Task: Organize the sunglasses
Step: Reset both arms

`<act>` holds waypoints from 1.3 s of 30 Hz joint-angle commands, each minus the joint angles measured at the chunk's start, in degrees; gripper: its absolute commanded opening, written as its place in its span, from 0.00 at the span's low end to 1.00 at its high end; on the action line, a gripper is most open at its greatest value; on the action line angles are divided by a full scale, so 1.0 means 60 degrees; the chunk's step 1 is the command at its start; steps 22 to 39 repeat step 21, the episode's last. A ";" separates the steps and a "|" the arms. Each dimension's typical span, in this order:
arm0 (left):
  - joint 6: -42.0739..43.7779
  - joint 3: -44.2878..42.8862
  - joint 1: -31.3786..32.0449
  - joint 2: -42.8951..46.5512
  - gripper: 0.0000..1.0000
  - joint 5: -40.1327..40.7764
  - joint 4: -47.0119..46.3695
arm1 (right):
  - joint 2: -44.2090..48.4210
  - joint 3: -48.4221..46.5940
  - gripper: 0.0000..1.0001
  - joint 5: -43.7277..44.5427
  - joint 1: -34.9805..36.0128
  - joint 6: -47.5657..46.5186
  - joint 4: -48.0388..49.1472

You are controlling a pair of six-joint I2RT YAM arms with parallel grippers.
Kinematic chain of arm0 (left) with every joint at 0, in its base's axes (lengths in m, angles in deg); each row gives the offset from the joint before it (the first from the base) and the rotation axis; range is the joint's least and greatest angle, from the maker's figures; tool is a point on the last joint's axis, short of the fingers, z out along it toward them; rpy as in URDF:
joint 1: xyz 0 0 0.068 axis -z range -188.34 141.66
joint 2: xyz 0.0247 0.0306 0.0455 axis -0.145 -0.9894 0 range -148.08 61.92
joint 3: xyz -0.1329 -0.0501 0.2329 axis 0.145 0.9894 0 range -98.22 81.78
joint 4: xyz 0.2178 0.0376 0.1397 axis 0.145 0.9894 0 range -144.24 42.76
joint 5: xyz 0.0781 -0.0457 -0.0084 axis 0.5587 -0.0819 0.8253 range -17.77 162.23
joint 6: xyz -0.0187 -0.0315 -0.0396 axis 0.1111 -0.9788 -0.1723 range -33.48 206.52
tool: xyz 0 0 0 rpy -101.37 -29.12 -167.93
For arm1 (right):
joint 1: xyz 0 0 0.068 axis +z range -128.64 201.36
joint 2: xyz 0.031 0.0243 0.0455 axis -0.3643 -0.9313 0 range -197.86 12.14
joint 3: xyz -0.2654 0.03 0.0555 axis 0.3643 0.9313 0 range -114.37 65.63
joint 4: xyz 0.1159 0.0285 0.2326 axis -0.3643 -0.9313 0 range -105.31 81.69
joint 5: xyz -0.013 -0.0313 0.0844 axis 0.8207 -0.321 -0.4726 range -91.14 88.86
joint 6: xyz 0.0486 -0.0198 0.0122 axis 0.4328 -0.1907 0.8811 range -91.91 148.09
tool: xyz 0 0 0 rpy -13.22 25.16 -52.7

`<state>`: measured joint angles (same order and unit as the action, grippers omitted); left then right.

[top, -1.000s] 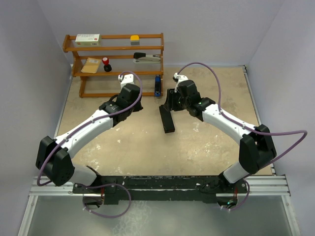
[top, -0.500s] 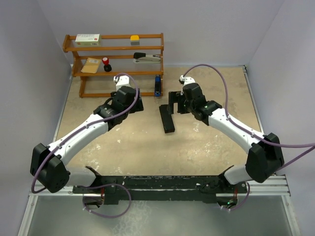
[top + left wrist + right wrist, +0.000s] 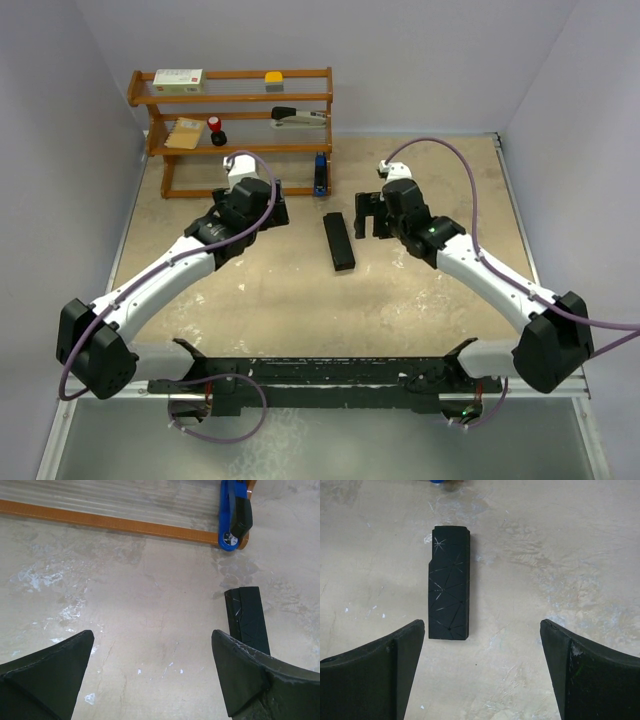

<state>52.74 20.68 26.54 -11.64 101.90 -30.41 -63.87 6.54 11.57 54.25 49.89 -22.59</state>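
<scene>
At frame centre your slim black faceted case [image 3: 340,241] lies flat on the mottled worktop [image 3: 420,300], open room around; left fingers [image 3: 55,665] and right fingers [image 3: 580,665] spread, empty. Where the sunglasses are, you cannot tell.

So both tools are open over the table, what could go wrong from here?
The sunglasses show in no view, so whether they sit inside the black case cannot be confirmed. The case ends just beside a finger of the right tool, so a low sideways swing could knock it toward the blue item by the rack.
</scene>
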 commanded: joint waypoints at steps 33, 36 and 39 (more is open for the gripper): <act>0.0326 0.0109 -0.0073 0.0435 1.00 -0.0258 -0.0452 | 0.0744 0.0385 0.99 0.0848 -0.0017 -0.0218 0.0094; 0.0326 0.0109 -0.0073 0.0435 1.00 -0.0258 -0.0452 | 0.0744 0.0385 0.99 0.0848 -0.0017 -0.0218 0.0094; 0.0326 0.0109 -0.0073 0.0435 1.00 -0.0258 -0.0452 | 0.0744 0.0385 0.99 0.0848 -0.0017 -0.0218 0.0094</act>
